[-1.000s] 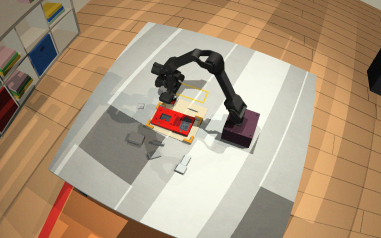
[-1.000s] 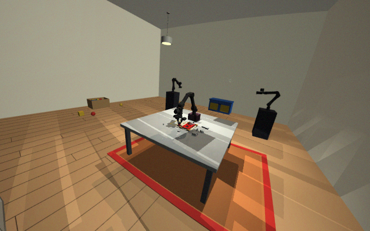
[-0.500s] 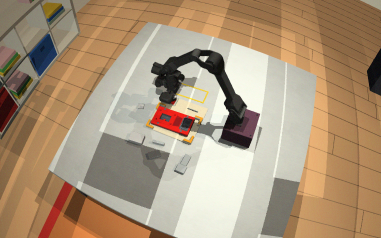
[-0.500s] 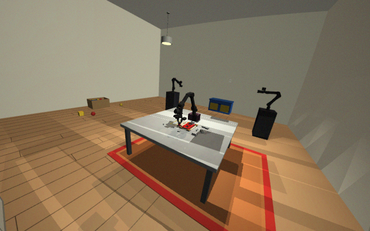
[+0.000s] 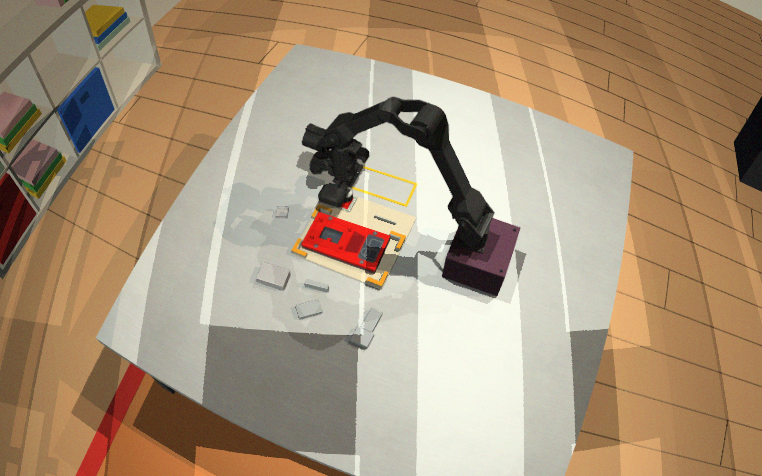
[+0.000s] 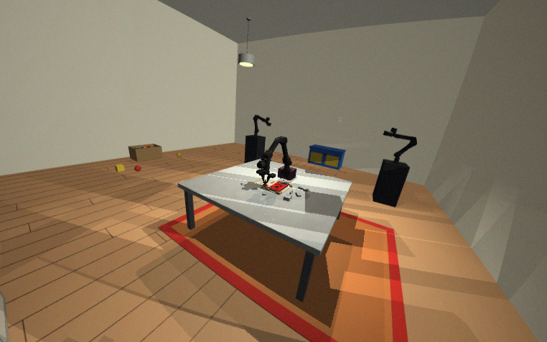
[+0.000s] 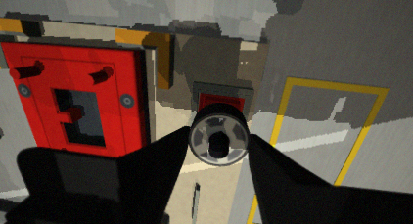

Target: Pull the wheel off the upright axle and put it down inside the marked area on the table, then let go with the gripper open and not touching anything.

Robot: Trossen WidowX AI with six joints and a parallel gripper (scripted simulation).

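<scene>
In the wrist view a grey wheel (image 7: 218,135) with a dark hub sits on the upright axle over a small red base (image 7: 223,100). My gripper (image 7: 218,136) (image 5: 336,192) reaches straight down and its two black fingers are shut on the wheel's sides. The marked area is a yellow outlined rectangle (image 7: 282,110) (image 5: 402,177) on the table just to the right of the wheel. In the top view the gripper hides the wheel.
A red plate (image 5: 342,235) (image 7: 134,60) with pegs and a cut-out lies on a tan board (image 5: 395,220) with orange corner brackets. Several grey blocks (image 5: 272,274) lie on the table in front. The arm's purple base (image 5: 481,258) stands at the right.
</scene>
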